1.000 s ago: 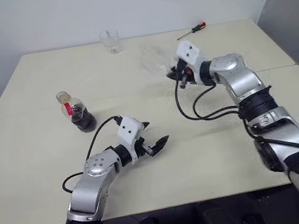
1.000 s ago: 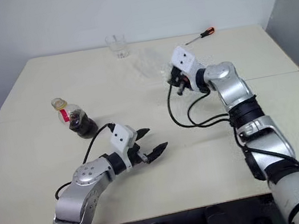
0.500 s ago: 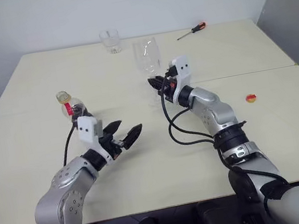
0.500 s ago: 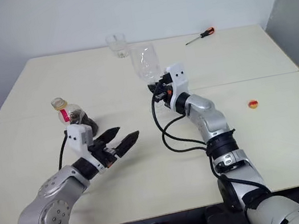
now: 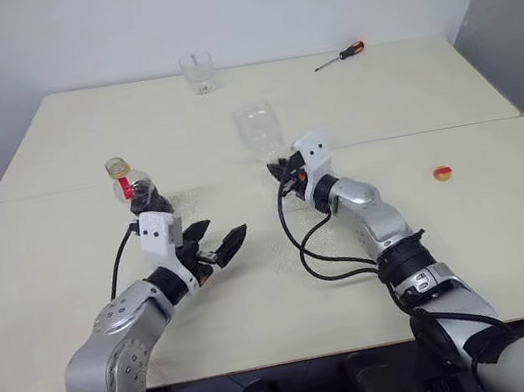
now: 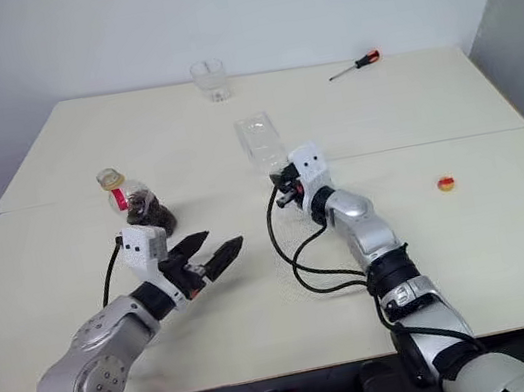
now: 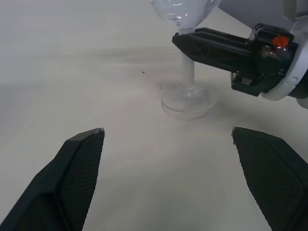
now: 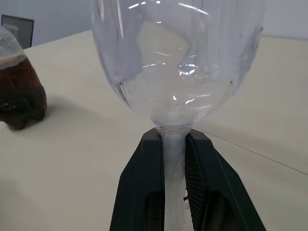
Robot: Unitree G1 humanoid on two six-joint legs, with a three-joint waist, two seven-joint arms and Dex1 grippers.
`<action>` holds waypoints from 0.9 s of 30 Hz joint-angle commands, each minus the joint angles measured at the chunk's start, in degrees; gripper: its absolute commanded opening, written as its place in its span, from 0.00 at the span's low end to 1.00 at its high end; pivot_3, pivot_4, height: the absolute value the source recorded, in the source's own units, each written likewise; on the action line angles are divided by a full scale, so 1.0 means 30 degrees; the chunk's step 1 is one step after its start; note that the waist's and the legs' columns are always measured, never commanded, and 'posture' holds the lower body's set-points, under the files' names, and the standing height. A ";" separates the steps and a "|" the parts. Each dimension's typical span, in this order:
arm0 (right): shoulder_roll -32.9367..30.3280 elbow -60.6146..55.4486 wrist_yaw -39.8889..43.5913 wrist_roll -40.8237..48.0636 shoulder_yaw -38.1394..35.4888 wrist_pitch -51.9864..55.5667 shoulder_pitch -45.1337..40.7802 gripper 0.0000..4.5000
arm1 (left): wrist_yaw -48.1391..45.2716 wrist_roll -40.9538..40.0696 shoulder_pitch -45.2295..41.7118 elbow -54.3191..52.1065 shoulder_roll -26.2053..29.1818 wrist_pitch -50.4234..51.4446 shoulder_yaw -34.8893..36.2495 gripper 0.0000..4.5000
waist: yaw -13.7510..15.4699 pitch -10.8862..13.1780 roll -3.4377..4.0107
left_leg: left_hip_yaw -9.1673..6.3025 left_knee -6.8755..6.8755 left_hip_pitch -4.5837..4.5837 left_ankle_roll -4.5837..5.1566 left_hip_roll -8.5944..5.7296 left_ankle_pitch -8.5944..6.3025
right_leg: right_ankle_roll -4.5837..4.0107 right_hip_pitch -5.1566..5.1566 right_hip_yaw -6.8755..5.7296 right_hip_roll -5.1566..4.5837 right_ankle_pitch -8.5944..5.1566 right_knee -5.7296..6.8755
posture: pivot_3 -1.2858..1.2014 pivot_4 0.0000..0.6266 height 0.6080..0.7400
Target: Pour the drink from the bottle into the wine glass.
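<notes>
Glass-placing step: right fingers (image 8: 174,159) clamp wine glass (image 5: 261,135) stem on worktop (image 5: 507,203); left fingers (image 5: 219,248) wide, next grasp bottle (image 5: 140,192).

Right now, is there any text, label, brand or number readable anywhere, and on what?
None can be read.
bottle: its red neck label shows no legible print, too small.
wine glass: no markings.
tumbler, screwdriver: nothing legible.
</notes>
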 commanded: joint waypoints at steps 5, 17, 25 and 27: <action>-0.1282 -0.1831 0.1729 0.0289 0.0709 0.2250 0.2011 0.07 | 0.0082 0.0578 -0.0884 0.0575 -0.0148 -0.0955 -0.0543 1.00 | 0.0099 -0.0030 -0.0013 | -0.0007 0.0001 -0.0002 0.0000 -0.0004 0.0000 | 0.0000 0.0007 0.0002 -0.0008 -0.0001 -0.0004 | 0.52 0.24 1.00; -0.1807 -0.5143 0.2765 0.0669 0.1871 0.4575 0.4046 0.06 | -0.0449 0.0793 -0.1546 0.1390 0.0056 -0.1221 -0.0658 1.00 | -0.0022 -0.0114 -0.0051 | -0.0008 -0.0032 0.0020 0.0001 0.0006 -0.0001 | -0.0006 0.0001 0.0010 0.0045 -0.0010 -0.0009 | 0.52 0.24 1.00; -0.1892 -0.5187 0.3292 0.0896 0.1972 0.5358 0.3798 0.14 | -0.0488 0.1154 -0.1859 0.1760 -0.0145 -0.1472 -0.1018 1.00 | -0.0030 -0.0119 -0.0056 | 0.0001 -0.0032 0.0031 0.0001 0.0006 -0.0001 | -0.0005 0.0002 0.0010 0.0051 -0.0010 -0.0008 | 0.52 0.24 1.00; -0.1845 -0.5508 0.3280 0.1026 0.1858 0.5406 0.3893 0.28 | -0.0516 0.1348 -0.1777 0.1854 -0.0087 -0.1554 -0.1096 1.00 | -0.0019 -0.0124 -0.0065 | 0.0000 -0.0035 0.0032 0.0001 0.0007 -0.0001 | -0.0006 0.0002 0.0012 0.0052 -0.0010 -0.0009 | 0.52 0.24 1.00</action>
